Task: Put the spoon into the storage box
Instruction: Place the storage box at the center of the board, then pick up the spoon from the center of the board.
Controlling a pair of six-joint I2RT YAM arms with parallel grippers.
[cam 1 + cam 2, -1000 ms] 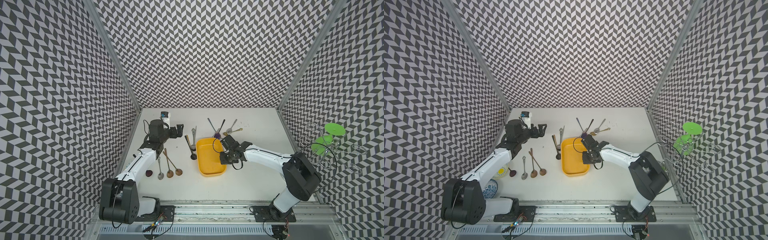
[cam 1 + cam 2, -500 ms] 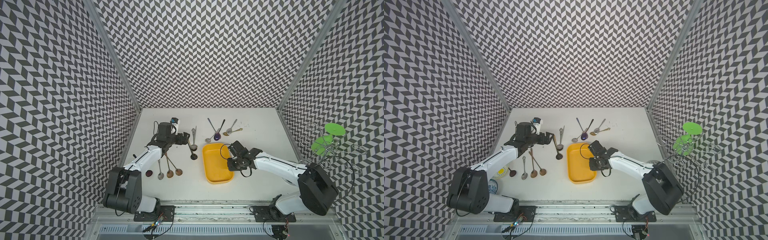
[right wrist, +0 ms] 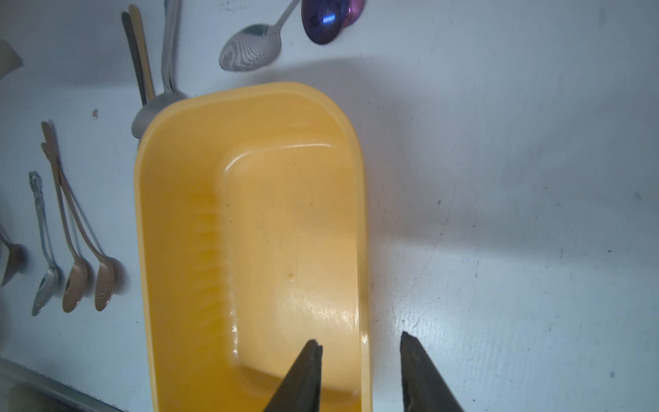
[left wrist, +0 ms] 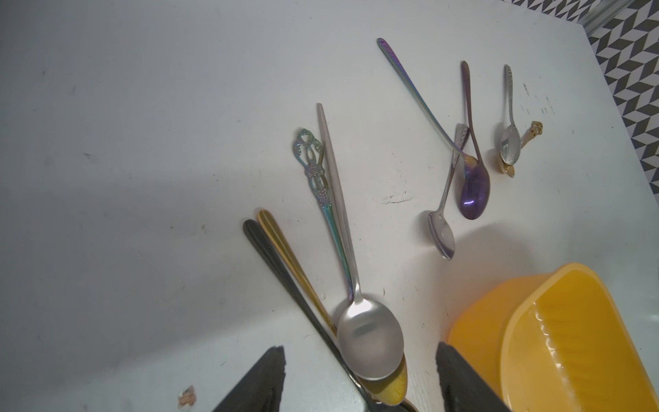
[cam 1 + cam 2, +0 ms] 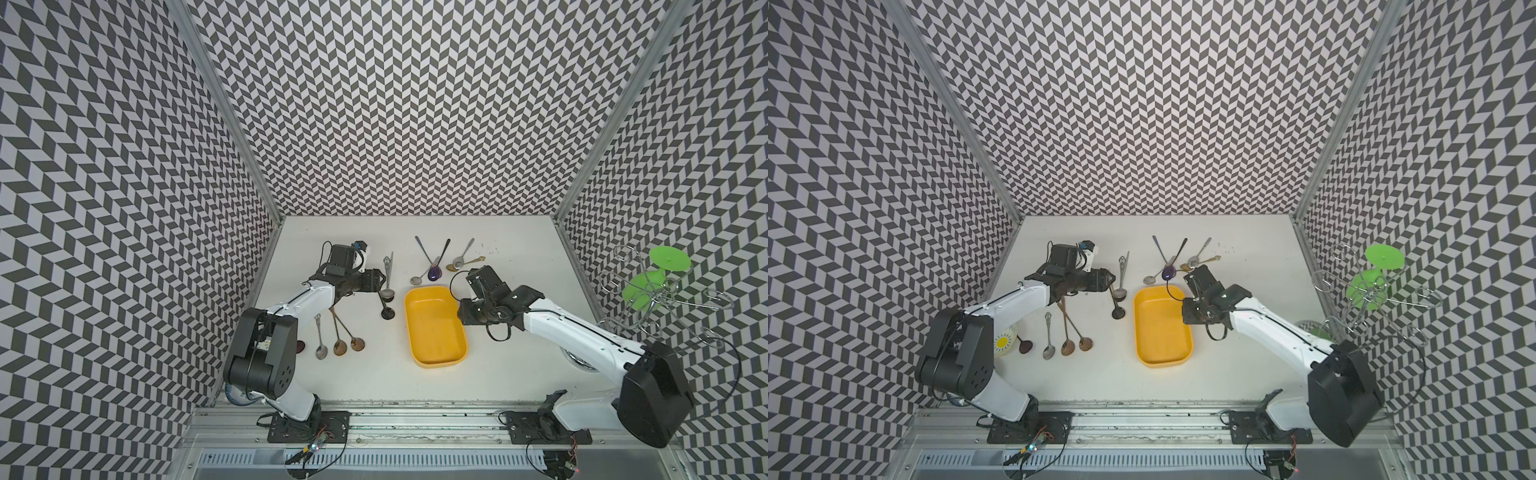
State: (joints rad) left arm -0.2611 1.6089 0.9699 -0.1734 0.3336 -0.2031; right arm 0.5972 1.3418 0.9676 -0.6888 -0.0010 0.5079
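The yellow storage box (image 5: 434,328) (image 5: 1160,332) lies mid-table with nothing in it. My right gripper (image 3: 361,340) (image 5: 462,320) is open above the box's right rim (image 3: 362,249), clear of it. My left gripper (image 4: 360,356) (image 5: 380,283) is open just left of the box. Between its fingers lie the bowl of a silver spoon (image 4: 369,339) (image 5: 387,293) and, partly under it, a gold spoon (image 4: 285,246) and a black spoon (image 4: 271,257). Neither gripper holds anything.
Several more spoons (image 5: 434,266) lie in a fan behind the box. Four spoons (image 5: 338,345) lie in a row at the front left. A wire rack with green discs (image 5: 660,291) stands at the right wall, and a small bowl (image 5: 1005,340) sits by the left arm's base.
The right gripper, shut on the box's rim a second ago, pulled the box right and forward, then opened. The left gripper swung right over the spoon cluster and narrowed somewhat.
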